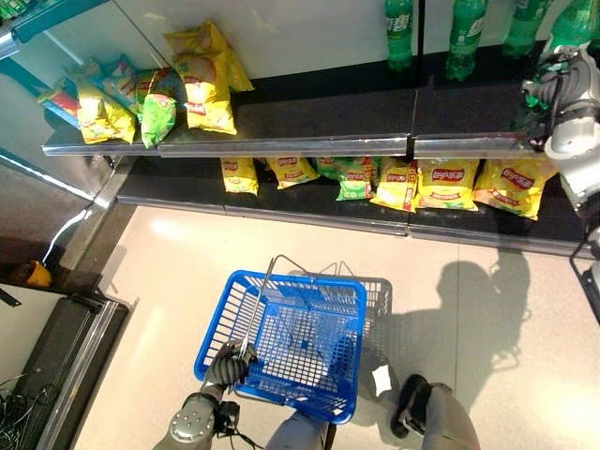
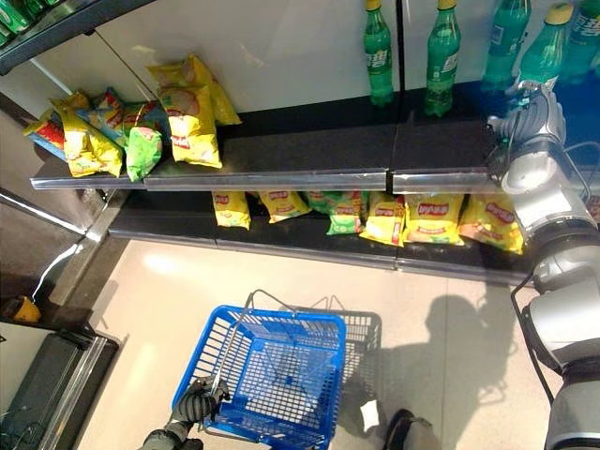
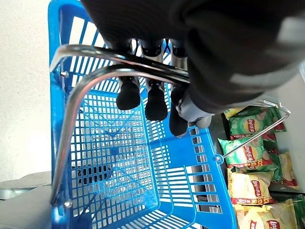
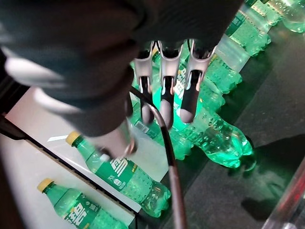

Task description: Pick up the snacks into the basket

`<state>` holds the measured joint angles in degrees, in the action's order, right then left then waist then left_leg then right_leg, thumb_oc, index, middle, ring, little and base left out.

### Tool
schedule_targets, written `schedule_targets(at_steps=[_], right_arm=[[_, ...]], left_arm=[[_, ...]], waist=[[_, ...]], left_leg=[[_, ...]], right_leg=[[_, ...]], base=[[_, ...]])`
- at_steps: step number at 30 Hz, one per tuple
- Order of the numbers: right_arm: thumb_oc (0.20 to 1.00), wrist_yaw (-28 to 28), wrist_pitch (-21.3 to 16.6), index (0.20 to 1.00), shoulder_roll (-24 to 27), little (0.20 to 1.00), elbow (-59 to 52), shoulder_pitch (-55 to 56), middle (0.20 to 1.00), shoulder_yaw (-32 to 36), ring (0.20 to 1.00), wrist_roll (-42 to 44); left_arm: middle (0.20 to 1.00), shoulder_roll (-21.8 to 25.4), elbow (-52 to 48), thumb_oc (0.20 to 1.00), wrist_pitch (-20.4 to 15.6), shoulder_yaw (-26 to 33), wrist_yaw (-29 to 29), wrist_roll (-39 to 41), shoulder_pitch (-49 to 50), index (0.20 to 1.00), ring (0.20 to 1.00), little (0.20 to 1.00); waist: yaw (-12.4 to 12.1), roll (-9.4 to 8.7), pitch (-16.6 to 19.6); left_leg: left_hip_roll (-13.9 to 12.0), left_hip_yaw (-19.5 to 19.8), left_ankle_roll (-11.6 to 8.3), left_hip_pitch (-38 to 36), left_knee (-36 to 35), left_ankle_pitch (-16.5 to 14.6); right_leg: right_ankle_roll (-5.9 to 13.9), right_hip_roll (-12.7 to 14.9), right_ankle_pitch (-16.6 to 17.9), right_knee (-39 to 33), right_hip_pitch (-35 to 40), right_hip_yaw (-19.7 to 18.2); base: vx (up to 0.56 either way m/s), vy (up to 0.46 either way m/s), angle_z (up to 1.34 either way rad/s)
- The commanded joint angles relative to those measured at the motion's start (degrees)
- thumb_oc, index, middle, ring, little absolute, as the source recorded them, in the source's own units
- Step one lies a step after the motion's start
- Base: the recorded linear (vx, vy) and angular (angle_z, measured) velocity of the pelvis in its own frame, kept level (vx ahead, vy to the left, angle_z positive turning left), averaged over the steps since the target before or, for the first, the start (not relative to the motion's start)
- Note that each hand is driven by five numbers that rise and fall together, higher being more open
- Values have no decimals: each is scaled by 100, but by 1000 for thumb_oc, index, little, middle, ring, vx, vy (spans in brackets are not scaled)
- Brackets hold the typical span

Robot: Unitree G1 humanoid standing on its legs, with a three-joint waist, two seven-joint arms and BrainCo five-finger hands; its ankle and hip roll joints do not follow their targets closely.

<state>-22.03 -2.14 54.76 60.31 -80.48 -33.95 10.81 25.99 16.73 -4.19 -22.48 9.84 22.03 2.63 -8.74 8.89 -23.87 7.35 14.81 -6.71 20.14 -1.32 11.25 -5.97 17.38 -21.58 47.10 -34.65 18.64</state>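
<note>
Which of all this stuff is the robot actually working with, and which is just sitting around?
Part of the job:
- blue basket, its metal handle held by the left hand
- green bottle at the right hand
- right hand, up by the bottles

Just sitting around:
- yellow and green snack bags on the upper shelf
- snack bags on the lower shelf
- the other green bottles

- One blue wire-handled basket.
- Several green soda bottles upright on the shelf.
- Several snack bags; exact count unclear.
</note>
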Motion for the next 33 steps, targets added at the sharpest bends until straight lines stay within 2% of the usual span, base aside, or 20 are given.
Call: schedule_targets(at_steps=[1,7,13,15,16,26,33], right_arm=[[1000,-473,-433,1000,520,1000,-729,-328,1000,63,1000,174],[1000,-613,-480,1000,515,1000,-1030,-31,1000,349,1000,216],[1000,-604,-453,1000,498,1000,-1383,150,1000,351,1000,31],[1000,-658,-492,1000,469,1000,-1501,244,1000,478,1000,99],[1000,-664,-490,1000,468,1000,-1510,263,1000,503,1000,94],[1000,-693,-401,1000,333,1000,-1973,703,1000,670,1000,-257],[1000,-789,-340,1000,191,1000,-2142,1103,1000,983,1000,-383]], left_arm=[[200,314,-287,200,-433,-8,225,-46,-135,200,200,200],[200,279,-163,200,-417,-59,238,-67,-174,200,200,200],[200,342,-141,200,-417,-26,230,-87,-142,200,200,200],[200,342,-144,200,-416,-16,242,-84,-149,200,200,200],[200,354,-147,200,-419,-14,241,-86,-149,200,200,200],[200,328,-103,200,-405,58,257,-97,-147,200,200,200],[200,368,10,200,-393,125,295,-114,-227,200,200,200]], waist=[[-38,-104,-56],[23,-206,-105],[111,-320,-143],[122,-319,-136],[100,-282,-163],[108,-343,-185],[140,-361,-165]], left_leg=[[-312,121,-15,-482,-368,-329],[-315,74,14,-476,-368,-354],[-277,-20,89,-562,-368,-465],[-274,-37,120,-566,-365,-483],[-288,-24,126,-505,-356,-369],[-212,-199,253,-558,-157,-510],[-216,-256,269,-590,-151,-506]], right_leg=[[887,-281,142,-168,256,-386],[884,-346,202,-197,190,-497],[951,-421,379,-287,138,-707],[971,-434,426,-339,127,-768],[949,-440,602,-361,70,-737],[995,-480,722,-476,59,-943],[1066,-476,934,-812,241,-896]], base=[[0,5,-4],[6,18,-2],[5,50,-12],[-46,70,-23],[-97,90,-15],[-19,65,-12],[-33,66,-3]])
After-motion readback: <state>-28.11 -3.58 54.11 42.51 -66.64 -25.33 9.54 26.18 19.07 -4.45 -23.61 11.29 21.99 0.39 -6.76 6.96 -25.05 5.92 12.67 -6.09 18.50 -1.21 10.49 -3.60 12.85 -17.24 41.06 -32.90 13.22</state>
